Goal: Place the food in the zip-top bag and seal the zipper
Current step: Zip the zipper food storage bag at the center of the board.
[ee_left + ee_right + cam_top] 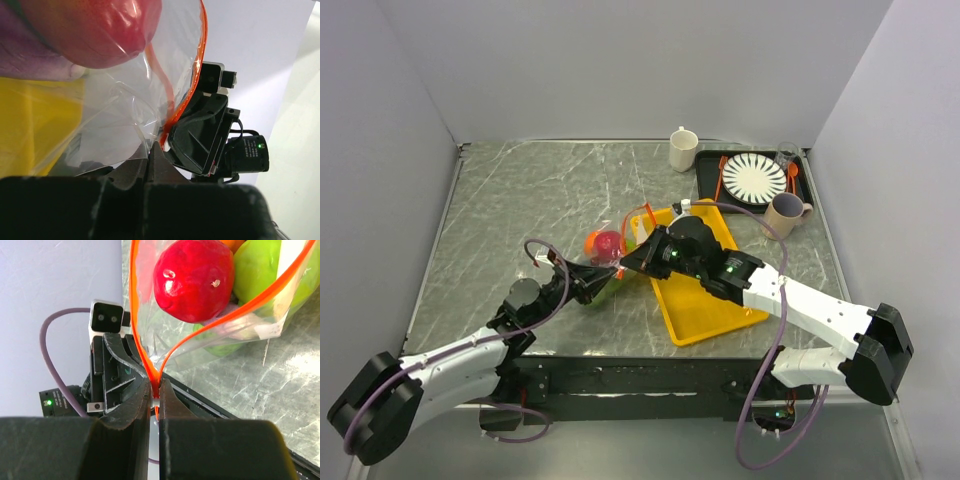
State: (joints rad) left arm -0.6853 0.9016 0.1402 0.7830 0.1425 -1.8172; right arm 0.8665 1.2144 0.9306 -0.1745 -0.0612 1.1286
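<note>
Orange-red zipper point(226, 320) is pinched at one end by the right gripper point(155, 395), whose fingers are pressed together on it. From that pinch the two strips spread into a wide V, so the mouth is not yet sealed. The left gripper point(149, 162) looks clamped on the clear film of the bag point(115, 115) just beside that same end. A red fruit point(192, 280) and a green fruit point(260, 270) lie inside, so filling seems done and sealing is the step in hand. The bag sits between the two grippers over the table point(520, 200), just left of the tray point(705, 310). The zipper's long axis runs from the pinch away from the arm bases, and the mouth seems to face the right gripper. Next, I judge, the right pinch should slide along the strip to its far end while the left anchors the bag.
</note>
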